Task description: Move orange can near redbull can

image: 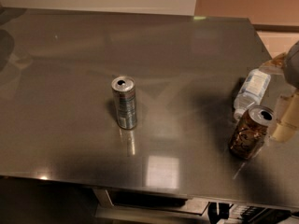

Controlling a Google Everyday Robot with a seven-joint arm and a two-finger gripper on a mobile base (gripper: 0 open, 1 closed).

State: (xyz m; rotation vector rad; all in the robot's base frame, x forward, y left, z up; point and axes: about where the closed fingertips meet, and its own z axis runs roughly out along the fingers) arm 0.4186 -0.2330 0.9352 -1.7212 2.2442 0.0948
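Note:
The orange can (pixel 249 133) stands upright near the right front of the steel table (pixel 187 69), brownish with pale script and a silver top that shows in full. The redbull can (pixel 124 101), slim and silver-grey, stands upright near the table's middle, far to the left of the orange can. My gripper (pixel 286 118) is at the right edge of the view, just right of the orange can and close beside it, partly cut off by the frame.
A clear plastic bottle (pixel 252 91) with a pale label lies on its side just behind the orange can. A finger of my gripper is behind it at the right edge. The table's front edge runs along the bottom.

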